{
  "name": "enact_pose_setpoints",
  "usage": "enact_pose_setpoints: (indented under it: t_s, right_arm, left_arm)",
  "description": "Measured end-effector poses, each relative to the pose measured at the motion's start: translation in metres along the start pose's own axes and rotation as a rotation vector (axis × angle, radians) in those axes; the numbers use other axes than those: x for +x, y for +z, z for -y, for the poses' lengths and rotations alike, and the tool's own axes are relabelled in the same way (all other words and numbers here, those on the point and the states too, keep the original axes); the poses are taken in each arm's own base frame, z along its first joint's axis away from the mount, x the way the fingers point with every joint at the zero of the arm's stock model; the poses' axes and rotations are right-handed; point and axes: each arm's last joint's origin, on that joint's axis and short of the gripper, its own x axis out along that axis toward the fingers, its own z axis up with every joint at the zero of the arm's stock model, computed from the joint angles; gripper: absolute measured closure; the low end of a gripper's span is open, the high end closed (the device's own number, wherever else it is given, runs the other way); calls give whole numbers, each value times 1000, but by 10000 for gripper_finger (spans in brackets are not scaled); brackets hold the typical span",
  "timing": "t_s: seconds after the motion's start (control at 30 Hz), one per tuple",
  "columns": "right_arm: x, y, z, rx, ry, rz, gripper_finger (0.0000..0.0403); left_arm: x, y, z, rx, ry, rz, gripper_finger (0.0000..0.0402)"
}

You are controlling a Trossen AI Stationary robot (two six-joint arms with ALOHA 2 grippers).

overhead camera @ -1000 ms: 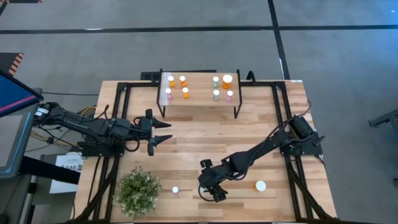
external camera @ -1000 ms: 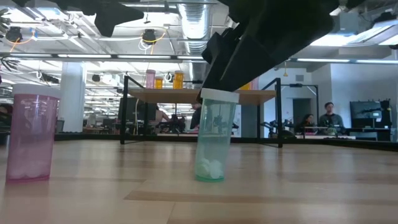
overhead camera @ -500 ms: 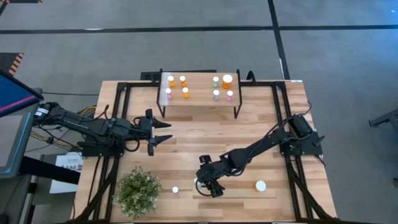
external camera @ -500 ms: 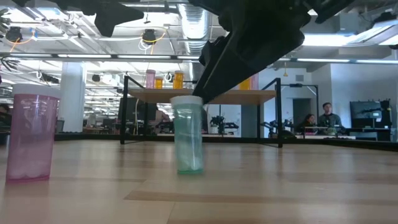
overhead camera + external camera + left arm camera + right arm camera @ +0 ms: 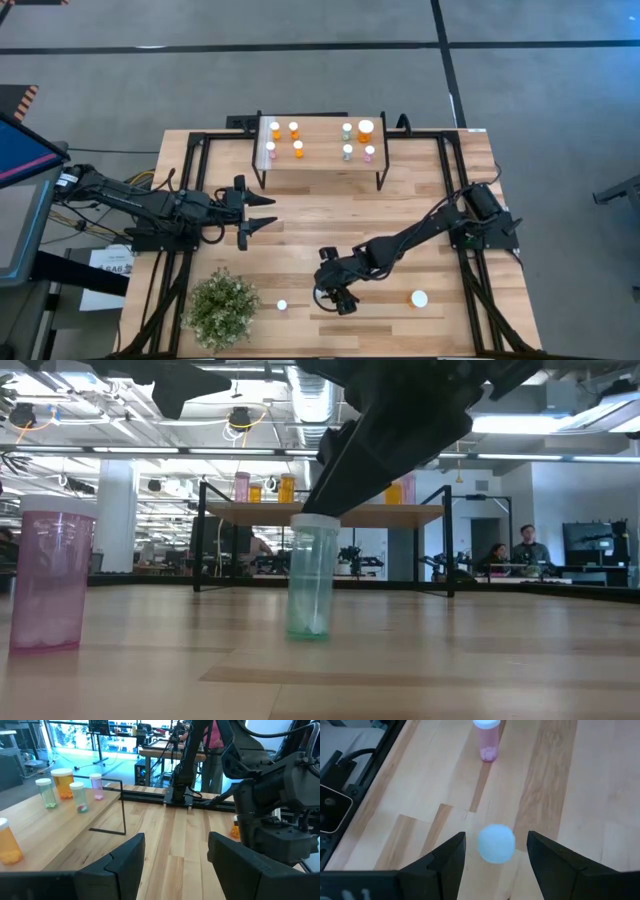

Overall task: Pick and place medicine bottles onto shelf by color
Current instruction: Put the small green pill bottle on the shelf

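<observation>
right hand (image 5: 339, 300) open, shifted left since earlier, straddling green bottle (image 5: 311, 589)

Pale green bottle (image 5: 311, 576) with white cap, pink bottle (image 5: 48, 573), light-wood shelf (image 5: 320, 140), dark claw (image 5: 339, 297).

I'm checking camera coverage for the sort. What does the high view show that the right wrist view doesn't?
Only the high view shows the shelf with eight bottles on it, the plant, the left gripper open near the table's left side, and a white-capped bottle to the right. Only the right wrist view shows the green bottle's cap between the open right gripper's fingers. Both show the pink bottle and the wooden tabletop.
</observation>
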Motion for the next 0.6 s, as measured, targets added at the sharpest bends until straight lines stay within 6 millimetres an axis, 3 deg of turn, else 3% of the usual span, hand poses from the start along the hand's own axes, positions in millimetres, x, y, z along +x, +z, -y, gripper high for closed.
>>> enact_pose_setpoints:
  t_s: [0.43,0.6]
  right_arm:
    - [1,1,-4,-7,9,22,168]
    - [17,-6,-3,-5,23,2,168]
  left_arm:
    - [0,0,0,-1,0,0,195]
    - [0,0,0,-1,0,1,195]
